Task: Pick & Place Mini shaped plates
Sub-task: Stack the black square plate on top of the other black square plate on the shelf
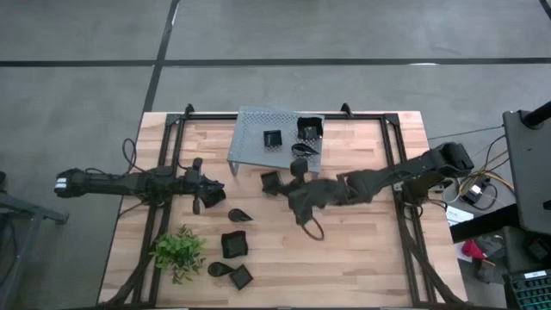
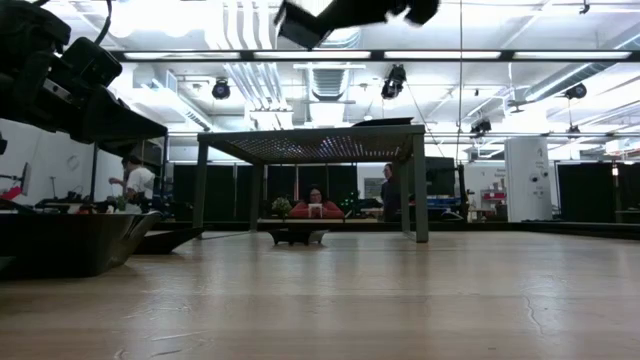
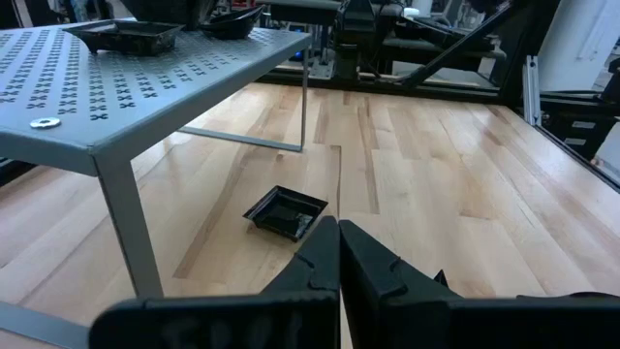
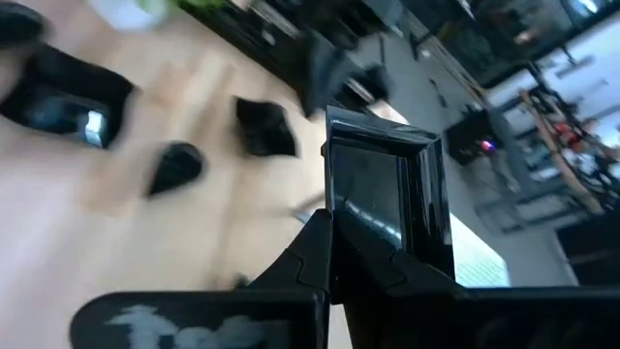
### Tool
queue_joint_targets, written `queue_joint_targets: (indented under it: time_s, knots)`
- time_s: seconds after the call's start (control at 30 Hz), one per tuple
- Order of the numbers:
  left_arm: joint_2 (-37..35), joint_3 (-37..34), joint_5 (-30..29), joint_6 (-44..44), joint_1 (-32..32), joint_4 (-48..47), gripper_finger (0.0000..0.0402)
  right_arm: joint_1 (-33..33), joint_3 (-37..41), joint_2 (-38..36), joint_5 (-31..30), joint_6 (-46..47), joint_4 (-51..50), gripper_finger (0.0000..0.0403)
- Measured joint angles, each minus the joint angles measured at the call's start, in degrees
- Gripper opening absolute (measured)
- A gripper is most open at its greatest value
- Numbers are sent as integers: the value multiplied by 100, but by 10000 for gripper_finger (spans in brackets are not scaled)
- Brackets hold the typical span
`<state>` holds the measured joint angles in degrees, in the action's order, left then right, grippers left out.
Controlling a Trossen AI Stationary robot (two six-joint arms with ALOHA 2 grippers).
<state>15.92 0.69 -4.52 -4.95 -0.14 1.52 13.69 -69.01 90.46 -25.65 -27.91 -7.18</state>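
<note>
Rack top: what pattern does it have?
Grey rack, perforated with small cross-shaped holes; clearest in the left wrist view.

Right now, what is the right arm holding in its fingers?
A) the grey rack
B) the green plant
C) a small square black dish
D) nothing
C: the right wrist view shows the right arm's fingers closed on the edge of a small square black dish, lifted above the table.

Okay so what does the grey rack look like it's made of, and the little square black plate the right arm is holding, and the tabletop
Grey rack: likely painted sheet metal, matte; thin flat top punched with regular holes, slim square legs.
Square black plate in the right tool: probably glossy plastic or glazed ceramic, judging by bright reflections; the look leaves it open.
Tabletop: light wood planks, satin finish, with visible grain and seams.
</note>
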Motion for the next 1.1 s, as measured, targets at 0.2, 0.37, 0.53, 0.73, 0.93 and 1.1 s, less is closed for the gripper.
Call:
queue_joint_targets:
  time_s: [0.2,0.37,0.53,0.73,0.93,1.1]
  knots:
    - [0,0,0,0,1,-1,0,-715,0,44,7,-641,-50,8]
    - [0,-1,0,0,0,-2,0,-1438,4,57,464,-658,-182,8]
    - [0,0,0,0,2,-2,0,-2024,2,57,934,-589,-100,8]
    - [-4,-2,0,0,0,-2,0,-2419,7,178,1250,-671,22,8]
    - [-3,-1,-1,0,1,-3,0,-2529,-169,431,1252,-530,37,8]
    - [35,-2,0,0,2,-6,0,-2519,-467,714,1257,-509,-152,8]
